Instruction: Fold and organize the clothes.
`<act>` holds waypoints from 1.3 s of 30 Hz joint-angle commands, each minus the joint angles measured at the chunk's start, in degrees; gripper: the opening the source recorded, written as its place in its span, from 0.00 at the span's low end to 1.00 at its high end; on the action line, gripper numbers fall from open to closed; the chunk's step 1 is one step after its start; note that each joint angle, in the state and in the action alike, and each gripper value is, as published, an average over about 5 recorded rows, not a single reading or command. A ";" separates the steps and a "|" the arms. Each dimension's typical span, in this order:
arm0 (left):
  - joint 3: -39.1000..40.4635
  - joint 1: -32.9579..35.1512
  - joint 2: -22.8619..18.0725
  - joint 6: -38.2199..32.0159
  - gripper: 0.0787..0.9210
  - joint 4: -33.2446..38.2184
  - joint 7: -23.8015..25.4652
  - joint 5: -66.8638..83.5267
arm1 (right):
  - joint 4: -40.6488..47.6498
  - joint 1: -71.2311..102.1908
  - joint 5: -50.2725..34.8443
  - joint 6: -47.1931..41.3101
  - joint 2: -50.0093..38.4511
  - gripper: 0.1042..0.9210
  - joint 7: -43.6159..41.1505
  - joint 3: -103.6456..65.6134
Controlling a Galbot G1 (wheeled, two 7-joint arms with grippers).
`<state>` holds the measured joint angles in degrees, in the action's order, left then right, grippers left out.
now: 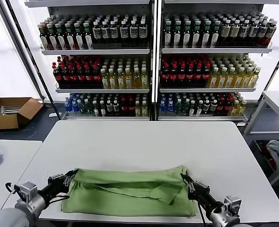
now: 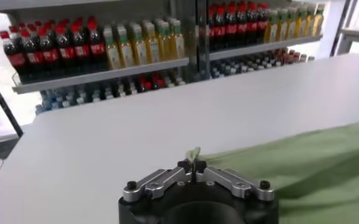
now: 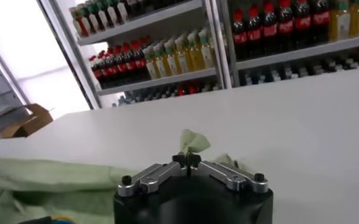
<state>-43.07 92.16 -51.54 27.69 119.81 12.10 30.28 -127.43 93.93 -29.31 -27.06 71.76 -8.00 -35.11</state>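
Both pincers, left pincer [image 1: 69, 175] and right pincer [image 1: 186, 180], pinch the light green soft cotton shirt's [image 1: 130, 191] far corners at lower frame; release evenly onto the white tabletop [image 1: 139, 142].

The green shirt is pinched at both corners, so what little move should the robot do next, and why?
Probably let go. The green shirt already lies folded over on the white table, and the left end effector and right end effector each pinch just a small tuft at the far corners. Opening both and backing off would likely leave the fold flat.
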 commanded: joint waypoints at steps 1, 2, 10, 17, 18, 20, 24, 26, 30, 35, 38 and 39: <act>-5.08 9.82 -2.31 -0.38 0.08 4.84 -0.77 -5.11 | -1.52 4.06 0.76 3.37 0.02 0.11 0.95 -4.26; -6.16 10.14 -2.26 -0.37 0.12 4.79 -0.99 -5.01 | -0.83 3.32 0.45 4.71 -0.43 0.16 0.23 -5.54; -12.81 10.76 -3.72 -2.91 0.38 4.78 -7.20 5.18 | 7.54 -1.23 -8.23 12.24 -3.33 0.43 -4.49 -21.81; -2.72 5.93 -13.88 -5.21 0.63 4.76 -16.31 6.58 | 8.62 0.58 -9.45 16.32 -3.29 0.69 -6.28 -23.34; -0.98 5.03 -15.34 -5.12 0.66 4.30 -18.09 5.40 | 8.52 0.59 -9.57 16.68 -3.01 0.72 -6.32 -23.05; 2.15 3.96 -17.49 -4.78 0.73 3.53 -21.41 3.50 | 8.37 0.51 -9.70 17.00 -2.54 0.79 -6.40 -22.48; 7.33 3.34 -19.35 -3.43 0.85 2.06 -26.52 0.20 | 8.69 0.37 -9.34 17.73 -1.96 0.87 -6.62 -21.10; 8.64 3.19 -19.63 -2.86 0.87 1.31 -27.31 -1.56 | 8.98 0.28 -9.36 18.17 -2.11 0.88 -6.68 -20.75; 9.60 3.14 -19.64 -2.09 0.88 0.41 -28.33 -2.68 | 9.13 0.11 -9.81 18.54 -2.94 0.88 -6.72 -20.69; 10.39 3.80 -19.62 -2.02 0.88 -0.20 -27.96 -3.54 | 9.19 0.02 -10.40 18.55 -3.74 0.88 -6.82 -20.76; 10.80 4.30 -19.95 -2.36 0.87 -0.35 -27.34 -4.17 | 9.24 -0.25 -10.48 18.48 -3.96 0.88 -6.89 -20.67; 10.94 4.60 -20.09 -2.46 0.86 -0.16 -27.10 -4.34 | 9.22 -0.35 -10.49 18.46 -3.99 0.88 -6.89 -20.62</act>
<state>-36.13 96.64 -68.81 25.28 120.55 -11.81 28.60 -118.78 93.64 -39.08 -9.68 68.07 -14.57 -55.03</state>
